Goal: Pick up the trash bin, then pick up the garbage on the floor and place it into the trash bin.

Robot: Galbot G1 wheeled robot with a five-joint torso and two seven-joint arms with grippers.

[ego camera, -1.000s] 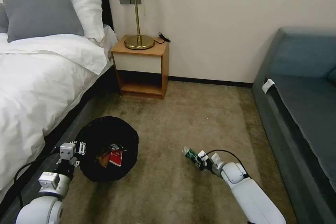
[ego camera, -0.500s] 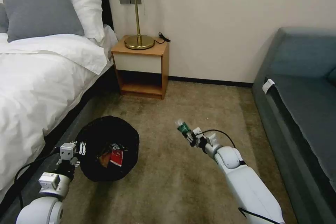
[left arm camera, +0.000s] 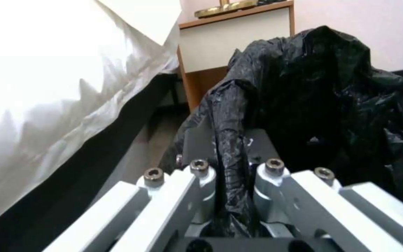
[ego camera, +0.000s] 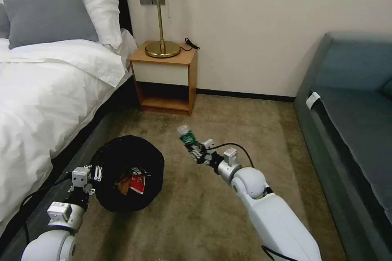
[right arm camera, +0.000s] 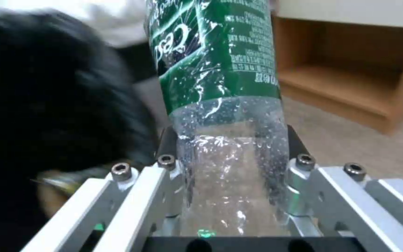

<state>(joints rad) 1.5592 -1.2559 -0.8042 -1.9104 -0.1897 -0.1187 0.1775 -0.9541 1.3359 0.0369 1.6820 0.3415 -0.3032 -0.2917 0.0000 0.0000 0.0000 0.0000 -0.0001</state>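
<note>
- Right tool (ego camera: 197,153) clamped on the bottle (ego camera: 187,137); fingers (right arm camera: 166,164) press the clear lower body from both sides, plastic dented between them.
- Bottle: clear crinkled plastic, droplets inside, green label with white print around the upper half. In the head view it sticks out of the tool tilted up toward the nightstand (ego camera: 165,79), off the floor (ego camera: 212,220), just right of the bin (ego camera: 122,195) and not over the opening.
- Left tool (ego camera: 90,179) at the bin's near-left rim, beside the bed (ego camera: 41,102). Left wrist view: fingers (left arm camera: 199,175) closed nearly together on a bunched fold of the black bag (left arm camera: 229,147) at the rim.
- Bin: round, wrapped in a crinkly glossy black bag, mouth tipped toward the head camera. Can't tell from these views whether it's lifted or resting on the carpet.
- Inside the bin: a red-and-white wrapper (ego camera: 136,183), a tan/orange piece (ego camera: 121,186) just left of it, something dark with light flecks above them; too small to identify.
- Right wrist view: the bin is a dark blur close beside the bottle, nightstand shelf behind.
- Floor: beige-brown short-pile carpet, faint streaks.
</note>
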